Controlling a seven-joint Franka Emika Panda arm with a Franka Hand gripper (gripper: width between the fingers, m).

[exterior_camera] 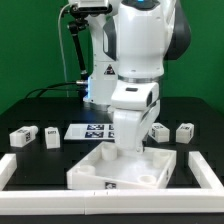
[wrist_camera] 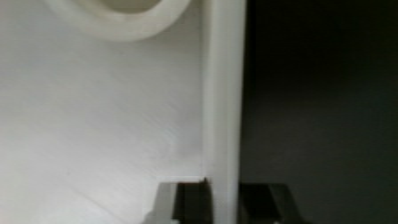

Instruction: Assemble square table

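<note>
The white square table top [exterior_camera: 118, 170] lies at the front middle of the black table. My gripper [exterior_camera: 128, 150] reaches down onto its far rim. In the wrist view the raised rim [wrist_camera: 222, 100] runs straight between my two dark fingers [wrist_camera: 187, 205], which press against it from both sides, so the gripper [wrist_camera: 222, 190] is shut on the rim. A round leg socket [wrist_camera: 125, 15] shows in the top's inner face. Two white tagged leg blocks [exterior_camera: 22, 135] [exterior_camera: 50, 137] stand at the exterior view's left and two [exterior_camera: 160, 131] [exterior_camera: 185, 131] at its right.
The marker board [exterior_camera: 88, 131] lies flat behind the top, left of the arm. White border rails run along the exterior view's left [exterior_camera: 15, 165] and right [exterior_camera: 205, 170] edges. Bare black table [wrist_camera: 320, 100] lies outside the rim.
</note>
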